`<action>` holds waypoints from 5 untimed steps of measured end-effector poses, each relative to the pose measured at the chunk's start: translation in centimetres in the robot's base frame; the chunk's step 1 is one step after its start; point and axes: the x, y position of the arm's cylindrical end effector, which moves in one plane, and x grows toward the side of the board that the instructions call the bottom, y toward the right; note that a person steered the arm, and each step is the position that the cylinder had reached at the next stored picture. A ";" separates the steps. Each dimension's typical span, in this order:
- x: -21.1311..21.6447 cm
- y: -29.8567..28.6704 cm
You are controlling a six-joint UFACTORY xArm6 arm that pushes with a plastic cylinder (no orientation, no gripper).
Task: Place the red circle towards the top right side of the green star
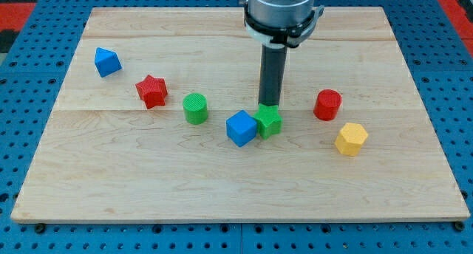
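Note:
The red circle (327, 105) stands on the wooden board at the view's right of centre. The green star (269, 122) lies near the middle, touching the blue cube (241, 128) on its left. My tip (268, 105) comes down just above the green star's top edge, touching or nearly touching it. The red circle is about 80 pixels to the right of my tip, a little higher than the star.
A yellow hexagon (351, 139) lies just below right of the red circle. A green circle (195, 108), a red star (151, 91) and a blue block (107, 62) lie to the left. The board (222, 195) ends on blue pegboard.

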 end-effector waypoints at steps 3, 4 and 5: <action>4.7 2.8; 4.7 4.9; 3.9 7.7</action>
